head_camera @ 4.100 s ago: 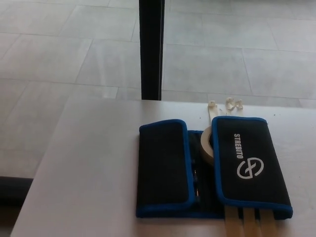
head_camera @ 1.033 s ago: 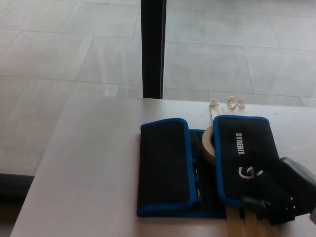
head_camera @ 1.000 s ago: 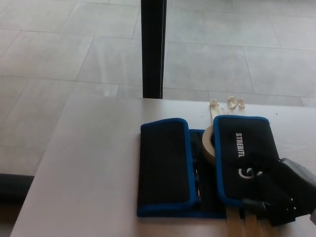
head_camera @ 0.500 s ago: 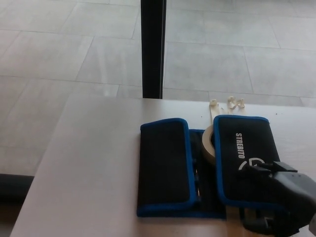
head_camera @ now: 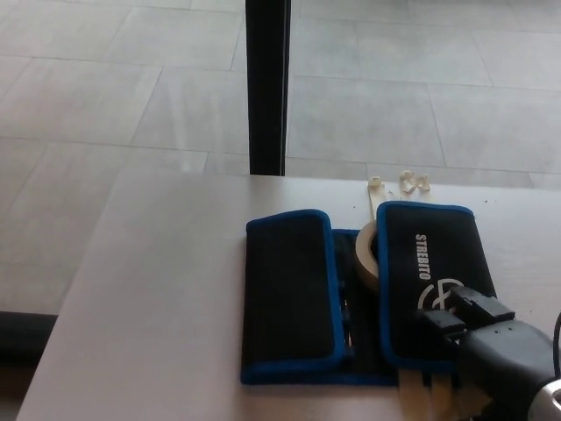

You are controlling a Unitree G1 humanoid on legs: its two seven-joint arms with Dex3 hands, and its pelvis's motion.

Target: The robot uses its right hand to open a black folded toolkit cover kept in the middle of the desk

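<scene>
A pale desk (head_camera: 166, 289) carries a black, blue-edged toolkit (head_camera: 289, 298) near its middle, both flaps folded inward. White cable ties (head_camera: 399, 182) lie just beyond it on the desk.

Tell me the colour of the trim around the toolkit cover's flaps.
Bright blue, edging the black toolkit cover; seen in the head view.

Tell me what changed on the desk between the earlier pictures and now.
The right hand came in from the lower right and now lies on the near part of the toolkit's right flap, covering part of the logo. Both flaps remain folded; the left flap and the tape roll did not move.
</scene>
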